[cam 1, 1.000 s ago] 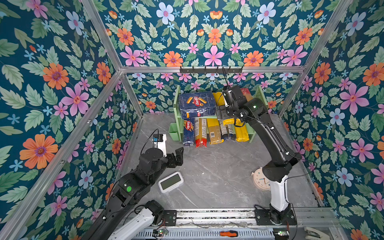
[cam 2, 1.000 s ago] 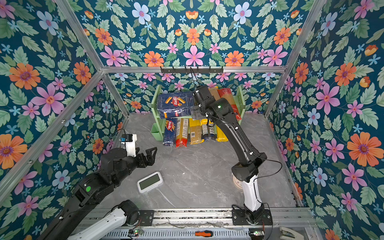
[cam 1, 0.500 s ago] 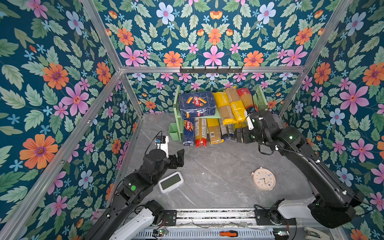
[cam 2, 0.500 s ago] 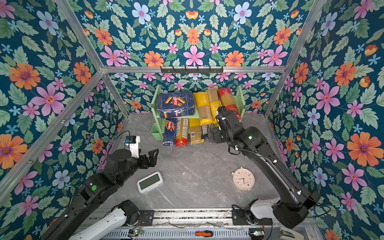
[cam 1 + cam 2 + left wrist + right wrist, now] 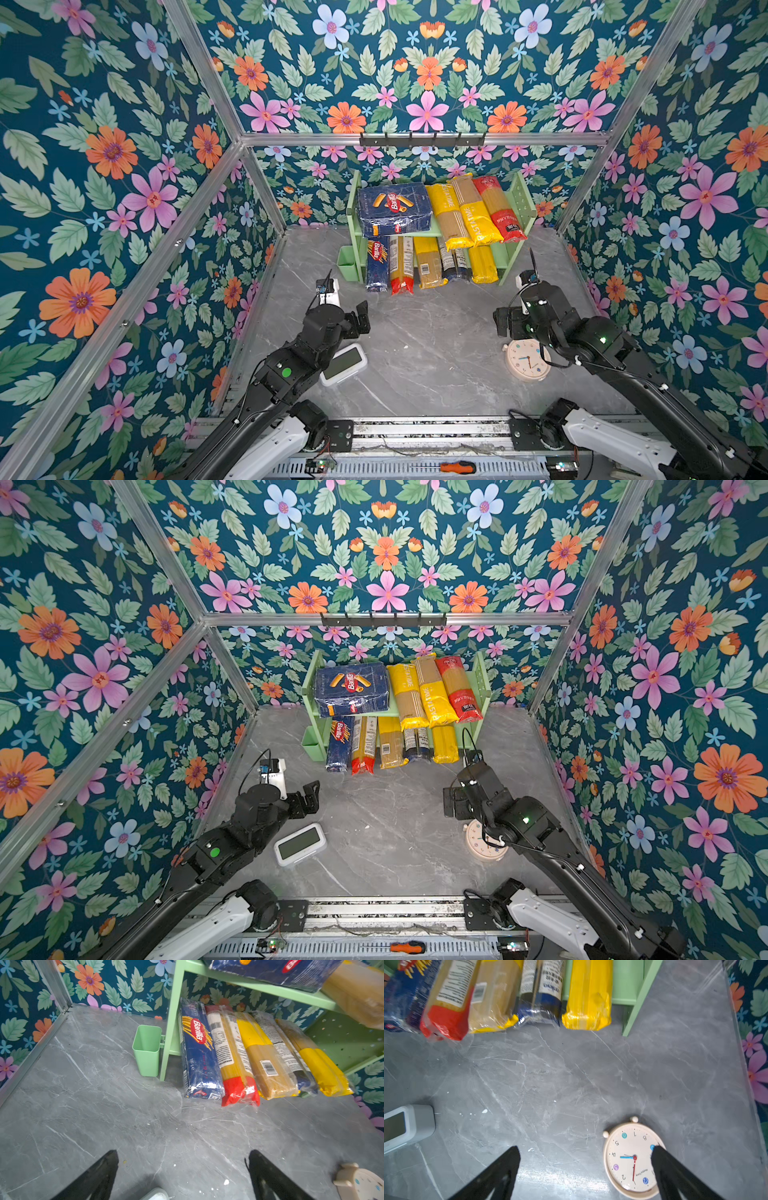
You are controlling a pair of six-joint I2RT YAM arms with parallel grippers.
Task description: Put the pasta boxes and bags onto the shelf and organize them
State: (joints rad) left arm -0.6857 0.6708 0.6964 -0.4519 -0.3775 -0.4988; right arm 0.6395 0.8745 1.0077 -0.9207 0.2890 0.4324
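Round clock (image 5: pixel 527 365) nr right gripper (image 5: pixel 585 1148), digital clock (image 5: pixel 345 363) nr left arm (image 5: pixel 286 370).

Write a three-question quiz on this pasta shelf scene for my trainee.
1. True or false: the wide Barilla box lies on the top tier of the shelf.
2. How many pasta packs lie side by side in the lower tier?
3. Which thing lies nearest the right gripper? A) round clock B) digital clock C) screwdriver

Key: 1 true; 2 five; 3 A.
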